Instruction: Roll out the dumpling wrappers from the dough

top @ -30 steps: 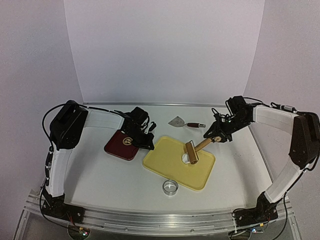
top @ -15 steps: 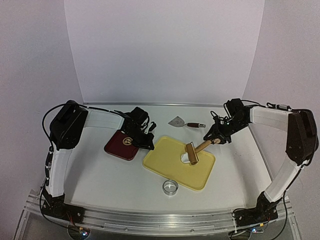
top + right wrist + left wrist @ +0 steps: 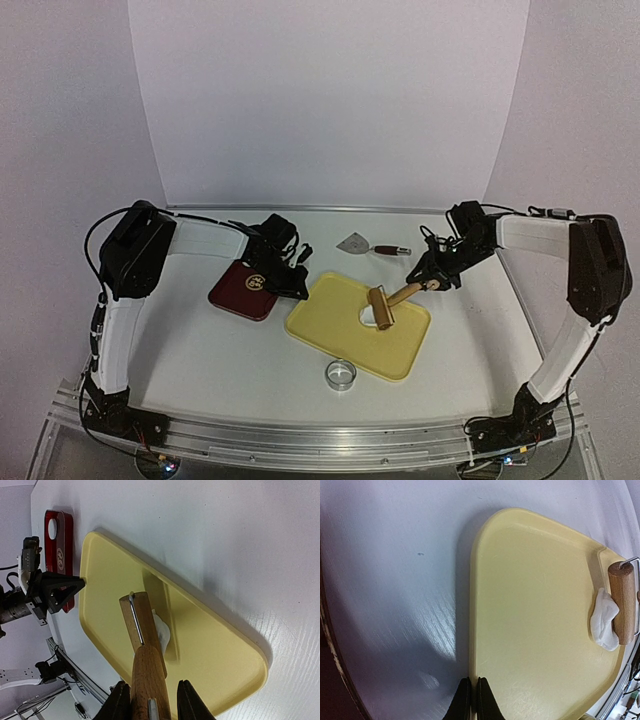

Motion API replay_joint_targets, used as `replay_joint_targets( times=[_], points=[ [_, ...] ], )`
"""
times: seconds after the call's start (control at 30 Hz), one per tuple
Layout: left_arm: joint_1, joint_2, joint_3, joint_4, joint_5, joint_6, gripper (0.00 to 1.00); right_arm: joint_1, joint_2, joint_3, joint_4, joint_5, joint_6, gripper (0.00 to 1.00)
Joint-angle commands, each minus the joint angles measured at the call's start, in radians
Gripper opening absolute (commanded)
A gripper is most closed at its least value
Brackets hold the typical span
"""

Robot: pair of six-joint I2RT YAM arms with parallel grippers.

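Dough (image 3: 604, 619): small white lump on the right part of the yellow board (image 3: 530, 630), partly under the wooden roller (image 3: 623, 602). Looks soft, light, likely tacky; would probably tear if pinched, better worked through the roller. Right claw (image 3: 155, 702) clamped on the roller handle. Left claw (image 3: 471, 702) pinched shut on the board's rim
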Motion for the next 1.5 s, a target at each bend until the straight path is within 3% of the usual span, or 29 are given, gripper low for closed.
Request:
replay_joint_targets(
  times=[0.0, 1.0, 1.47],
  points=[
    [-0.005, 0.007, 0.031, 0.026, 0.01, -0.007, 0.0, 0.039, 0.068, -0.009, -0.028, 0.125, -0.028, 0.0],
    [-0.008, -0.005, -0.003, 0.043, 0.03, -0.012, 0.0, 0.196, 0.298, 0.072, -0.146, 0.477, -0.008, 0.0],
    [-0.008, 0.006, 0.016, 0.044, 0.039, -0.021, 0.0, 0.241, 0.372, 0.094, -0.152, 0.498, -0.037, 0.0]
  ],
)
